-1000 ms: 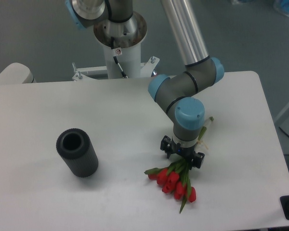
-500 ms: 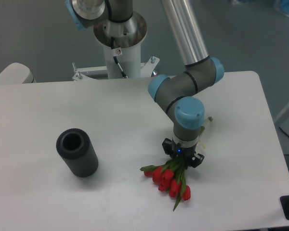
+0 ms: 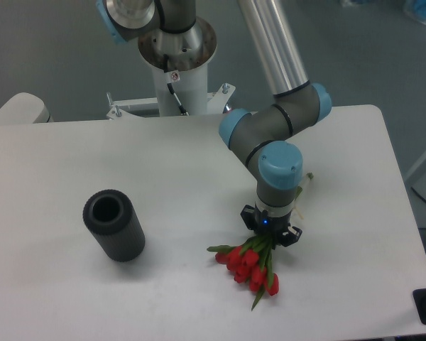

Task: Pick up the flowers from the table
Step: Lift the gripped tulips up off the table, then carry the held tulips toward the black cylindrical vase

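The gripper (image 3: 271, 235) has its fingers closed around the stems of the flowers (image 3: 249, 264), whose red heads hang low over the white table (image 3: 170, 185), right of a dark ribbed cylinder (image 3: 114, 226).

A robotics lab: a silver-and-blue industrial robot arm (image 3: 277, 106) rises from a white metal pedestal (image 3: 177, 78) bolted behind a large plain white tabletop with rounded corners (image 3: 128, 170), over a grey-green carpeted floor (image 3: 50, 50).
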Controlling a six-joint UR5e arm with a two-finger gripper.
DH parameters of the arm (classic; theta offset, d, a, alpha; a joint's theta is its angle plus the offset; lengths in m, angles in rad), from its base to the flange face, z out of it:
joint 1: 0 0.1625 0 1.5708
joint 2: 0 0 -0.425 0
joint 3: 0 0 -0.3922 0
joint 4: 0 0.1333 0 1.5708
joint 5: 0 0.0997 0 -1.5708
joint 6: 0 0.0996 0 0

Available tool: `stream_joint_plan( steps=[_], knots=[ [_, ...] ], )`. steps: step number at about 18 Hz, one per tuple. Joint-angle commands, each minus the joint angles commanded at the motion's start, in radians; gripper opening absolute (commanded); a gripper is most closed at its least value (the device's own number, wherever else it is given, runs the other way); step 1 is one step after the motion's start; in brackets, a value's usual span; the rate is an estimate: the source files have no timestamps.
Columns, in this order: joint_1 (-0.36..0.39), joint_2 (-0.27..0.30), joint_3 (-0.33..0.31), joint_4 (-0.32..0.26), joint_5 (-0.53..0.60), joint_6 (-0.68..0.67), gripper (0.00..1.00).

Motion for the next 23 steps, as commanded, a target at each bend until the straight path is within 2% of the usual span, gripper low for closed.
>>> stream_joint_plan(
  steps=[6,10,15,23],
  knots=[
    [0.002,0.011,0.006,0.0,-0.008,0.005,0.25],
    [0.003,0.029,0.028,-0.003,-0.02,0.009,0.25],
    [-0.006,0.072,0.052,-0.008,-0.11,-0.005,0.25],
    [-0.126,0.161,0.11,-0.008,-0.235,-0.138,0.25]
  ],
)
